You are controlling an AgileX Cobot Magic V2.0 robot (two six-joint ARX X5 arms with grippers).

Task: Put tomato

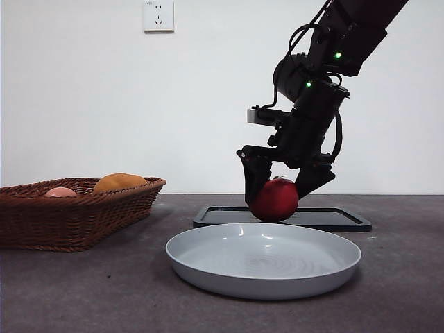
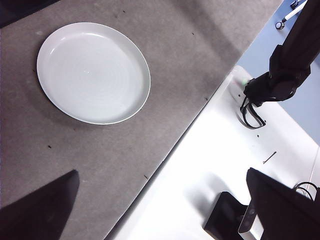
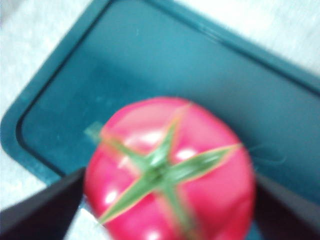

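Note:
The tomato (image 1: pixel 275 201) is glossy red with a green star-shaped stem (image 3: pixel 162 172). My right gripper (image 1: pixel 279 189) is opening around it, one black jaw on each side. It is low down at the dark tray (image 1: pixel 333 217), close behind the grey plate (image 1: pixel 263 258); I cannot tell whether it touches the tray. In the right wrist view the tomato (image 3: pixel 170 170) fills the middle, against the tray (image 3: pixel 75 90) as backdrop. My left gripper (image 2: pixel 162 175) is open and holds nothing, high above the table, with the plate (image 2: pixel 93 72) below it.
A wicker basket (image 1: pixel 69 215) stands at the left with an orange-yellow fruit (image 1: pixel 119 182) and a pale pink fruit (image 1: pixel 61 192) in it. A white wall with a socket (image 1: pixel 158 15) runs behind. A black arm base (image 2: pixel 280 80) stands beyond the mat's edge.

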